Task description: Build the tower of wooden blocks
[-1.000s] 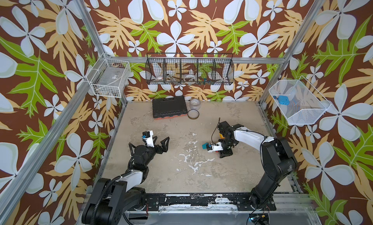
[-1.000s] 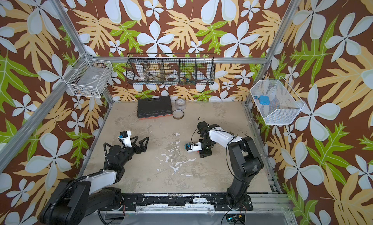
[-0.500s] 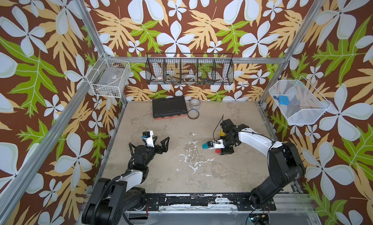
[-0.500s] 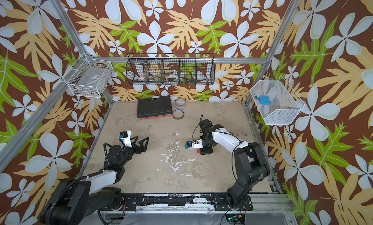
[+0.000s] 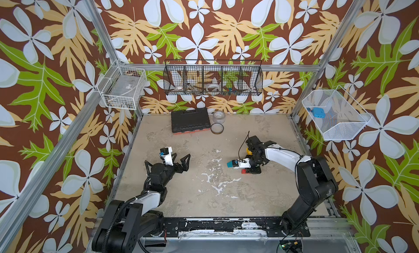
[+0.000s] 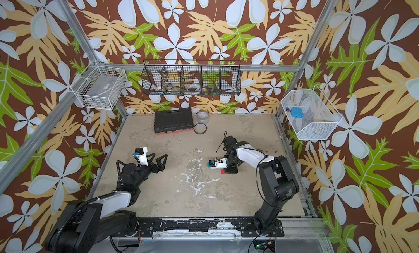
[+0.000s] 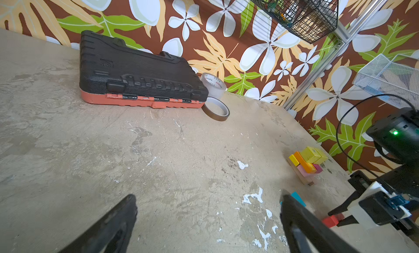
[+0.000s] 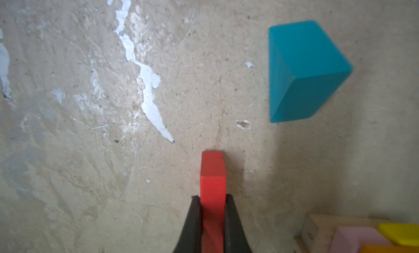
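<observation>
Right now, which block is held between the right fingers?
The red block, pinched between the right fingers. The teal wedge lies loose beside it; the others sit in the stack.

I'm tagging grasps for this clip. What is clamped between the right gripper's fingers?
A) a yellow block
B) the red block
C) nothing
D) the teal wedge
B: the right wrist view shows the right gripper shut on the red block, while the teal wedge lies apart from it, untouched.
</observation>
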You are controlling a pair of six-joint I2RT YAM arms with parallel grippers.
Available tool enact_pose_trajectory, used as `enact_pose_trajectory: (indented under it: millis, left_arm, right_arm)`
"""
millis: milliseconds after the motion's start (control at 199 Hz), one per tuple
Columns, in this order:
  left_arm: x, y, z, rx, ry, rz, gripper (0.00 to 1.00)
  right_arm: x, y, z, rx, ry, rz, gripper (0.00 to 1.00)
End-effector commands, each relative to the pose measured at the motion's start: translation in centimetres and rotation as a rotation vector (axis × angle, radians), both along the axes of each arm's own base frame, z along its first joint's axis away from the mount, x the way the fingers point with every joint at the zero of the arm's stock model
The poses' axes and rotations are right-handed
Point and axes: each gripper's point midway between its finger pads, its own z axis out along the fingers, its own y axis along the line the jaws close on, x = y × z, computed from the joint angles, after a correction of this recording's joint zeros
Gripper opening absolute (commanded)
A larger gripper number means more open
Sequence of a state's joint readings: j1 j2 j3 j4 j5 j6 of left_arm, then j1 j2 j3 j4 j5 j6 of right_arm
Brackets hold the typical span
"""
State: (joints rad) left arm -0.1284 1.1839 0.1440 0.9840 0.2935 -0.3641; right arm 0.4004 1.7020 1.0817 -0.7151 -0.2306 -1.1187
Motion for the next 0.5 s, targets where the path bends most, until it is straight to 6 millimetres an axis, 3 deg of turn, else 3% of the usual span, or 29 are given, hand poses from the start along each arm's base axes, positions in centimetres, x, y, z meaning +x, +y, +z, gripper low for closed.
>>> enact_pose_trajectory:
  millis: [0, 226, 361, 497]
  left_arm:
    - [0.2, -0.1, 1.0, -0.008, -0.039, -0.007, 1.00]
    - [0.1, -0.1, 1.1, -0.009, -0.040, -0.006, 1.00]
    - [0.1, -0.1, 1.1, -0.009, -0.041, -0.005, 1.00]
    - [0.1, -0.1, 1.1, -0.010, -0.041, -0.004, 1.00]
  right_arm:
    - [0.4, 1.9, 0.8, 0.033, -0.057, -0.026, 0.00]
    - [0.1, 7.2, 1.3, 0.023, -0.366, -0.040, 0.00]
    - [0.1, 8.0, 0.5, -0.085, -0.532, -0.084, 0.00]
    - [-0.9, 8.8, -0.4, -0.059, -0.558, -0.114, 0.00]
